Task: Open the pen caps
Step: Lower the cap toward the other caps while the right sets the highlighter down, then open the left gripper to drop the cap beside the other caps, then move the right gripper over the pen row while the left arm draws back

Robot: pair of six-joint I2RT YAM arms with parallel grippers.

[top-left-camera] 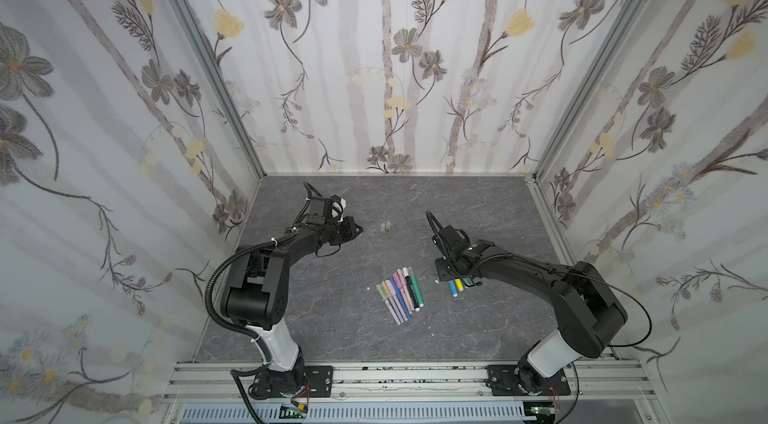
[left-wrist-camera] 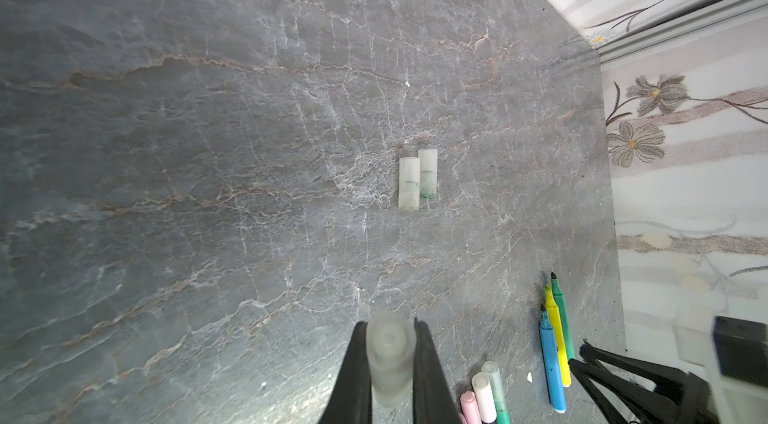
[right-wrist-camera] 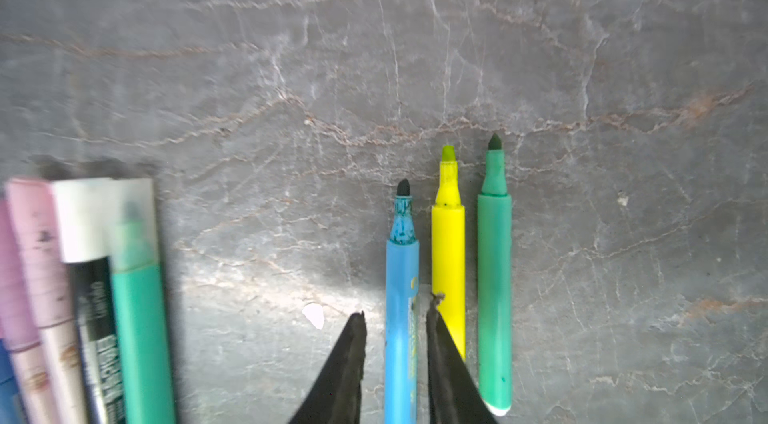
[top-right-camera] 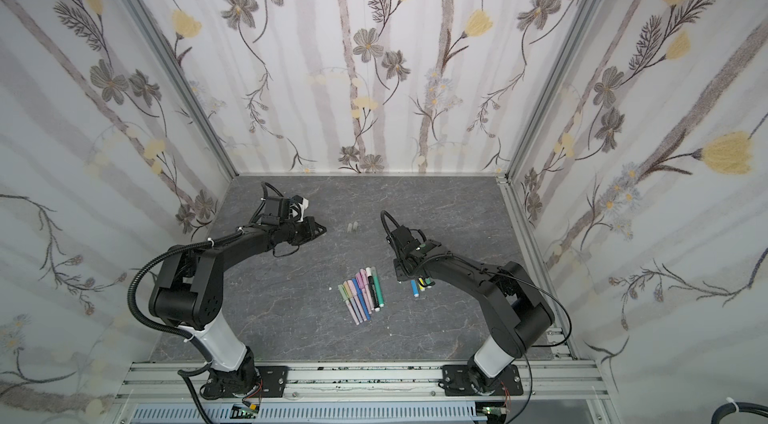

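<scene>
**Left gripper clamped on a cap, right gripper parted over a pen**

The left gripper was clenched on a translucent cap. To its right in both top views, two translucent caps lay side by side on the grey table. Nearer the front, a row of capped pens lay fanned together. Right of them, a blue pen, a yellow pen and a green pen lay uncapped and parallel. The right gripper's fingers stood apart astride the blue pen, not pinching it.

Bare slate tabletop at front & along back wall: ample room. Mid blocked by capped pen row, 3 uncapped markers near its rt, 2 loose translucent caps farther back.
</scene>
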